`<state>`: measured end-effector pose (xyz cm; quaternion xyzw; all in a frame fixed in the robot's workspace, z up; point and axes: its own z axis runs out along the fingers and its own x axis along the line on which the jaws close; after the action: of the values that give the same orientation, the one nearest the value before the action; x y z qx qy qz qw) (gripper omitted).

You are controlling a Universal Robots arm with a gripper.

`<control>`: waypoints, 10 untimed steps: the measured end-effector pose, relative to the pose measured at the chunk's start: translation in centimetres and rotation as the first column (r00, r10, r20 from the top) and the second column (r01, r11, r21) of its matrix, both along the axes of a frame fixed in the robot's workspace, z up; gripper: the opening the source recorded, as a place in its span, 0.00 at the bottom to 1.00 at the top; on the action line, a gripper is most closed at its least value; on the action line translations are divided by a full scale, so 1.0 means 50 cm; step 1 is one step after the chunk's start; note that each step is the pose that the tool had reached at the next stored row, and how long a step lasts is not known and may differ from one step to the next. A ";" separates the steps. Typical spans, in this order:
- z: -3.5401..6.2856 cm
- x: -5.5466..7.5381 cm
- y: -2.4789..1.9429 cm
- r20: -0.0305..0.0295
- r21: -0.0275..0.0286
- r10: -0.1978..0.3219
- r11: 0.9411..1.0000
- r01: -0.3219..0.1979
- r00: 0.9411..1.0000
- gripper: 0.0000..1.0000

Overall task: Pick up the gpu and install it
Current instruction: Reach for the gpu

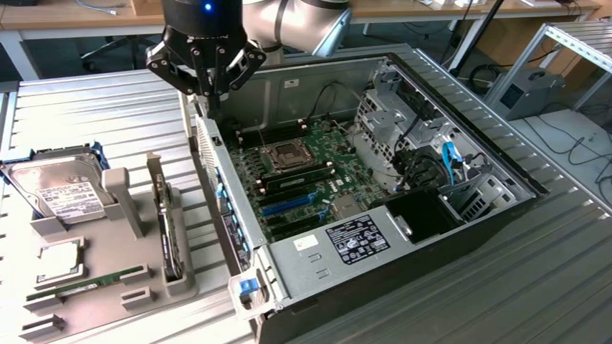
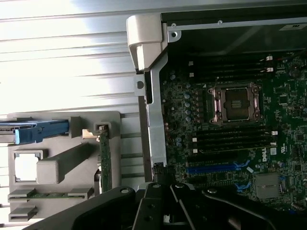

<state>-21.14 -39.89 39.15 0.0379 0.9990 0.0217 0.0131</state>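
Observation:
The gpu [image 1: 170, 233] stands on its edge in a slot of the grey holder [image 1: 120, 208], at the exterior view's left of the open computer case [image 1: 402, 236]. In the wrist view the gpu [image 2: 105, 160] shows as a thin green-edged strip. My gripper [image 1: 212, 97] hangs shut and empty over the case's far corner, well behind the gpu and apart from it. Its dark linkage [image 2: 163, 201] also shows in the wrist view. Blue expansion slots [image 1: 287, 204] lie on the motherboard [image 1: 316, 154], and one blue slot [image 2: 213, 167] appears in the wrist view.
The holder also carries a silver hard drive [image 1: 57, 190], a square processor [image 1: 59, 261] and a slim green memory stick [image 1: 86, 284]. The case wall [image 1: 215, 186] rises between holder and motherboard. A drive cage [image 1: 402, 122] and cables fill the case's far side.

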 end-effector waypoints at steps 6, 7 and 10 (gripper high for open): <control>0.000 -0.003 0.0000 0.000 0.000 0.000 1.000 0.000 1.000 0.11; 0.000 -0.004 0.0000 0.000 0.000 0.000 1.000 0.000 1.000 0.11; 0.000 -0.005 0.0000 0.000 0.000 0.000 1.000 0.000 1.000 0.11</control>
<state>-21.40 -39.89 39.12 0.0379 0.9990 0.0217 0.0130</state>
